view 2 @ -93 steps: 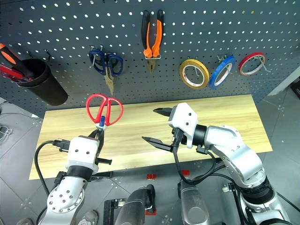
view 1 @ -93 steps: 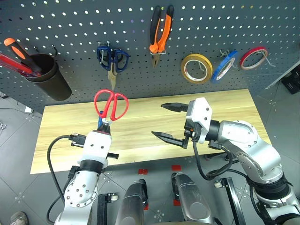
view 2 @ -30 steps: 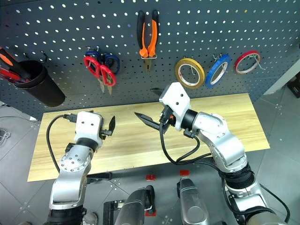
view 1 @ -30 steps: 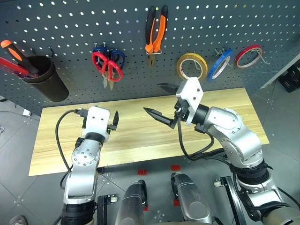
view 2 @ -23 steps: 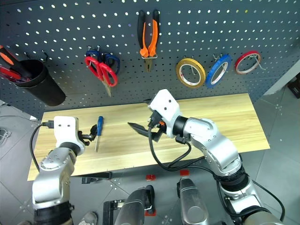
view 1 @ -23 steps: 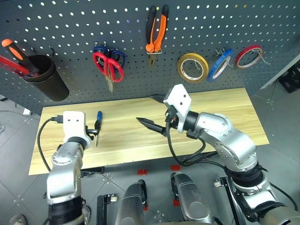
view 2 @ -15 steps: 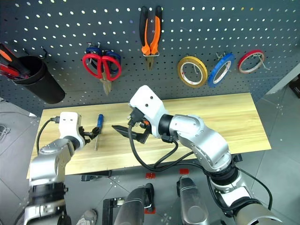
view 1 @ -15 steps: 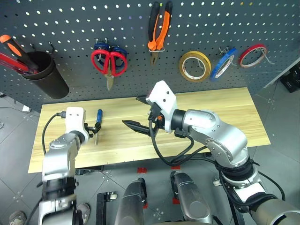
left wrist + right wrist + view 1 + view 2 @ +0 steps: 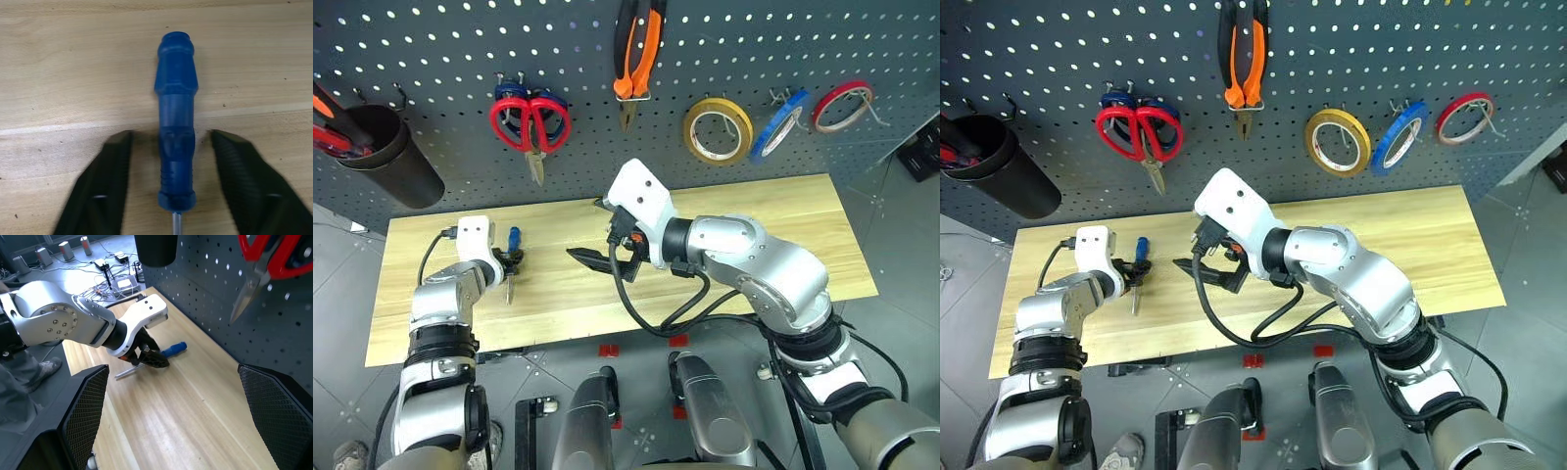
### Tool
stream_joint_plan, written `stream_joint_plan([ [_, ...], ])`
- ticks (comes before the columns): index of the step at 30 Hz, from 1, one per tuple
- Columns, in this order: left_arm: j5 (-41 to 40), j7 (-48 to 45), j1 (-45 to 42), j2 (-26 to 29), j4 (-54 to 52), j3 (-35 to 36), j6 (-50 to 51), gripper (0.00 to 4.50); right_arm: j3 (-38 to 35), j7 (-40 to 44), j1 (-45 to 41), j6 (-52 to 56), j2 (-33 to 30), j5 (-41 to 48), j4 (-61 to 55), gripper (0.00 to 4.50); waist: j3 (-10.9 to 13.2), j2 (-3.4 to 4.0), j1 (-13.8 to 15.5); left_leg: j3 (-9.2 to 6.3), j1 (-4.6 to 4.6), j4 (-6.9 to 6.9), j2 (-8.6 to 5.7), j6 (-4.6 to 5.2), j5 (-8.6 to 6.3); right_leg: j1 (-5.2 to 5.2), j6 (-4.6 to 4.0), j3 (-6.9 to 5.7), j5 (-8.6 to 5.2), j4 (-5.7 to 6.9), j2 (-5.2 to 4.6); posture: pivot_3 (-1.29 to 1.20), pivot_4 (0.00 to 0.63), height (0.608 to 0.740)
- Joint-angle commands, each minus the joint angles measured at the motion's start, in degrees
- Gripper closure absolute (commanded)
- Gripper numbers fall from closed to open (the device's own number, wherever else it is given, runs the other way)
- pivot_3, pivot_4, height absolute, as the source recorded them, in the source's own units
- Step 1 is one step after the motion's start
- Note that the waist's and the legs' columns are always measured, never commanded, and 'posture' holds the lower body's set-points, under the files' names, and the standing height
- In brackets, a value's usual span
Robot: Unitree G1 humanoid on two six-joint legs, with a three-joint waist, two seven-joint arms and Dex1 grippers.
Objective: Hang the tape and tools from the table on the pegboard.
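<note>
A blue-handled screwdriver (image 9: pixel 512 242) lies on the light wood table (image 9: pixel 754 211), near its left end. My left gripper (image 9: pixel 514 261) is down at it. In the left wrist view the handle (image 9: pixel 176 122) lies between the two black fingers (image 9: pixel 105 191), with a gap on each side, so the gripper is open. My right gripper (image 9: pixel 584 228) hovers open and empty over the table's middle. On the pegboard (image 9: pixel 440 59) hang the red scissors (image 9: pixel 530 117), the orange-and-black pliers (image 9: pixel 638 49) and the yellow tape (image 9: pixel 718 129).
Blue-handled scissors hang behind the red ones. A blue tape ring (image 9: pixel 778 122) and a red tape ring (image 9: pixel 842 106) hang right of the yellow one. A black cup (image 9: pixel 386 166) holding red and orange screwdrivers hangs at the board's left.
The red scissors left my left gripper and now hang on the pegboard. My left hand sank to the screwdriver and its jaws stand open around the handle. My right arm swung left.
</note>
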Motion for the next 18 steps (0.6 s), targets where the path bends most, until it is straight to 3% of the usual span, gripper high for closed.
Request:
stream_joint_plan([
  [1, -0.94, -1.53, 0.43, 0.99, 2.20, -0.43, 0.72, 3.23, -1.37, 1.05, -1.65, 1.04, -0.15, 1.48, -1.24, 0.00, 0.00, 0.00, -0.09, 0.00, 0.00, 0.00, 0.00, 0.00, 0.00, -0.01, 0.00, -0.01, 0.00, 0.02, 0.00, -0.38, 0.427, 0.740],
  [3, -1.19, -2.37, 1.05, 1.71, 0.85, -0.72, 1.03, 3.88, -1.58, 1.12, -1.96, 1.31, -0.26, 1.74, -0.94, 0.00, 0.00, 0.00, -0.11, -0.01, 0.00, -0.01, 0.01, -0.02, 0.01, -0.02, 0.00, -0.03, 0.00, 0.04, 0.00, -0.38, 0.418, 0.740],
  [6, -2.28, -3.02, 3.31, 2.55, -3.82, -0.05, 2.40, 3.90, -2.19, 1.85, -1.82, 1.10, -0.66, 2.43, -1.41, 0.00, -0.01, -0.01, -0.52, -0.01, 0.00, -0.01, 0.01, -0.08, 0.05, -0.03, 0.00, -0.02, 0.00, 0.04, 0.00, -0.38, 0.409, 0.740],
  [12, -6.18, -2.73, 13.73, 2.99, -26.35, 4.27, 2.73, 3.90, -5.08, 4.76, 0.73, -5.91, -1.51, 3.96, -4.06, 0.00, -0.03, -0.04, -1.35, 0.00, -0.21, -0.02, 0.03, -0.11, 0.06, -0.25, -0.12, -0.02, 0.08, -0.01, 0.00, -0.37, 0.393, 0.740],
  [18, -10.39, 0.89, 24.69, -1.11, -53.16, 9.37, 2.44, 3.90, -8.36, 7.89, 0.83, -9.58, -1.47, 7.83, -4.36, 0.00, -0.07, -0.09, -1.34, 0.05, -0.26, -0.02, 0.04, -0.10, 0.05, -0.24, -0.13, 0.00, 0.09, -0.08, -0.02, -0.35, 0.384, 0.740],
])
